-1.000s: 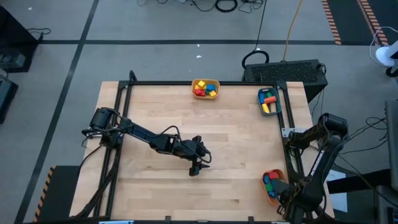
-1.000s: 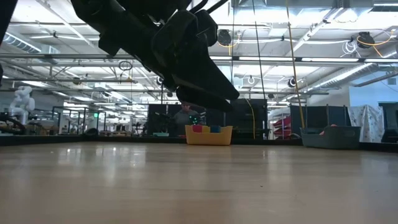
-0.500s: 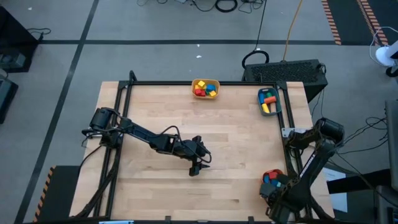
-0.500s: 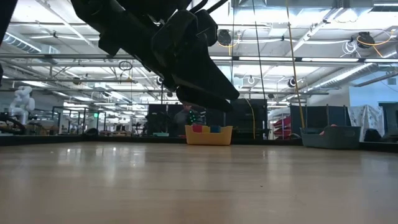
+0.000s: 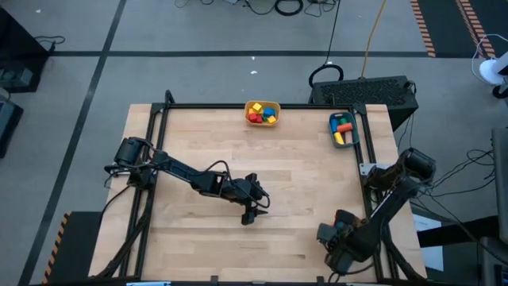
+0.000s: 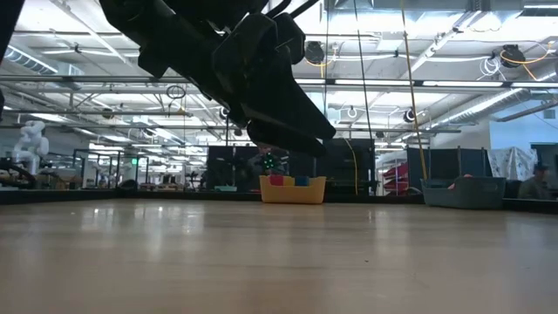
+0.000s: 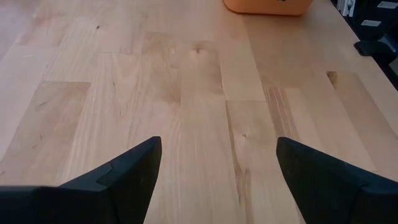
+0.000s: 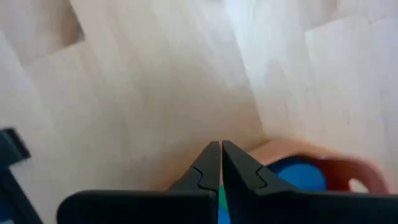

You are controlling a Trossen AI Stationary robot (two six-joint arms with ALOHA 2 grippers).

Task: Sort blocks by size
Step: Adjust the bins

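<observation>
The blocks lie in three bins. The yellow bin (image 5: 262, 112) at the far edge holds red, yellow and blue ones. The teal bin (image 5: 343, 129) at the far right holds red, yellow and green ones. The orange bin (image 8: 323, 165) at the near right shows a blue block (image 8: 300, 175). My left gripper (image 7: 217, 168) hangs open over bare wood at the table's middle (image 5: 250, 210). My right gripper (image 8: 221, 155) is shut on nothing, points down and stands just beside the orange bin near the near right corner (image 5: 329, 234).
A black frame (image 5: 238, 106) runs along the table's edges. The right arm (image 5: 389, 199) covers the orange bin in the high view. The left arm (image 6: 227, 61) fills the top of the low view. Bare wood (image 5: 206, 151) lies between the bins and the grippers.
My right gripper has swung from over the orange bin toward the table's left along the near edge, sinking a little and rolling about its own axis while staying shut. Its arm now covers the orange bin in the high view.
</observation>
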